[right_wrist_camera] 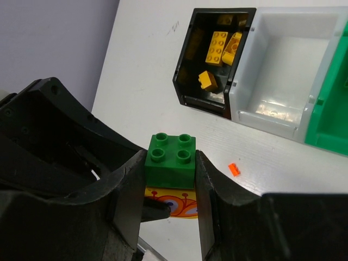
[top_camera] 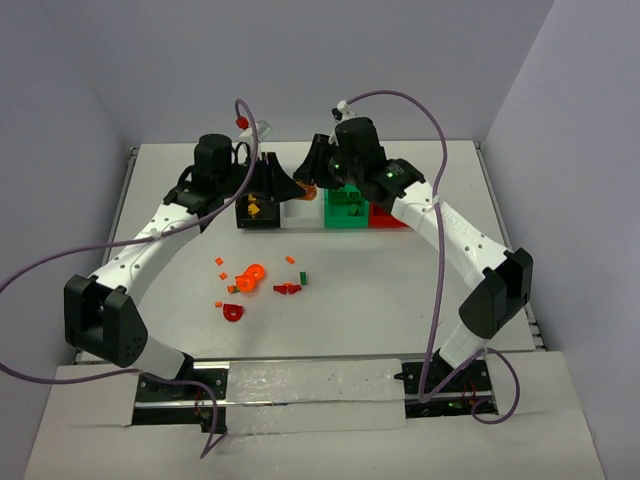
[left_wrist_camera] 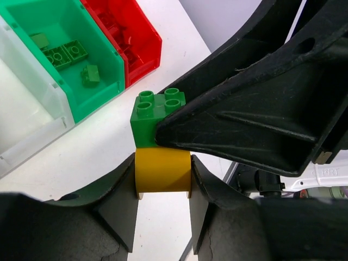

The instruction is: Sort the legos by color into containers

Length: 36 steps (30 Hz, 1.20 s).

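While left hand (left_wrist_camera: 162, 180) pinches yellow piece (left_wrist_camera: 163, 169), right hand (right_wrist_camera: 170, 175) pinches green brick (right_wrist_camera: 170, 159) stacked on it; green bin (left_wrist_camera: 98, 103) near.

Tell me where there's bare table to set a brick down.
Free: the table between the loose legos and the right arm, and the strip between those legos and the arm bases. Crowded: at the containers, where left hand and right hand meet.
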Tool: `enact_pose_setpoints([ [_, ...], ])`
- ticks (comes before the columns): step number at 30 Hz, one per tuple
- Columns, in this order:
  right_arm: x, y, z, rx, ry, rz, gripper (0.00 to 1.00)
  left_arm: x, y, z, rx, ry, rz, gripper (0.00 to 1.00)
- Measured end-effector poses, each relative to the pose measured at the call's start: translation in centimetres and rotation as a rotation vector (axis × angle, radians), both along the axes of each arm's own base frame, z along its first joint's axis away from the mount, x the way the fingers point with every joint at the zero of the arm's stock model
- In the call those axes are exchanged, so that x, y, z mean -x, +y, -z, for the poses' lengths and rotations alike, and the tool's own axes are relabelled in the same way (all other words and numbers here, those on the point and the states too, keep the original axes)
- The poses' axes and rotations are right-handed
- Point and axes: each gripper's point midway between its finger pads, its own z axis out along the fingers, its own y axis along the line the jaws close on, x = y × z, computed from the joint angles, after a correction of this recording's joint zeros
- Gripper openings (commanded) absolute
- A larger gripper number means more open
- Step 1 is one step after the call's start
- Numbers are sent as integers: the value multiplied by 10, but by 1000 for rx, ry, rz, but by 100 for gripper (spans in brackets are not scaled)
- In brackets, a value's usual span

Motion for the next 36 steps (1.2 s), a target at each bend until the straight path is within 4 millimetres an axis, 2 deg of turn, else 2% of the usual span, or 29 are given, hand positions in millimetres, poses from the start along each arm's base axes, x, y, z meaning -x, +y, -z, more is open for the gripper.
enact_pose_setpoints([
  [3,-1,-3,2,11,1,16,0,2,0,5,8,-1,1,0],
  [5,-5,-6,2,16,-4,34,0,11,3,16,4,16,9,0],
  [10,-31,-32,-7,8,-42,127,0,43,20,74,-88,126,20,0],
  [13,-47,-53,-10,26,-75,177,0,46,35,98,-194,127,-11,0],
  [16,-55,-73,-7,68,-106,212,0,26,53,99,-314,38,-92,0],
  [21,-52,-88,14,181,-118,201,0,-39,78,70,-490,-165,-263,5],
  [24,-51,-96,30,241,-109,192,0,-72,87,70,-571,-209,-329,7],
  [27,-49,-107,44,296,-90,190,0,-93,97,100,-659,-178,-354,9],
  [32,-52,-123,52,337,-81,202,0,-103,114,156,-776,-80,-364,16],
  [35,-54,-129,54,350,-77,206,0,-108,120,172,-812,-45,-360,22],
  [36,-54,-131,54,353,-75,207,0,-111,120,173,-814,-41,-358,29],
])
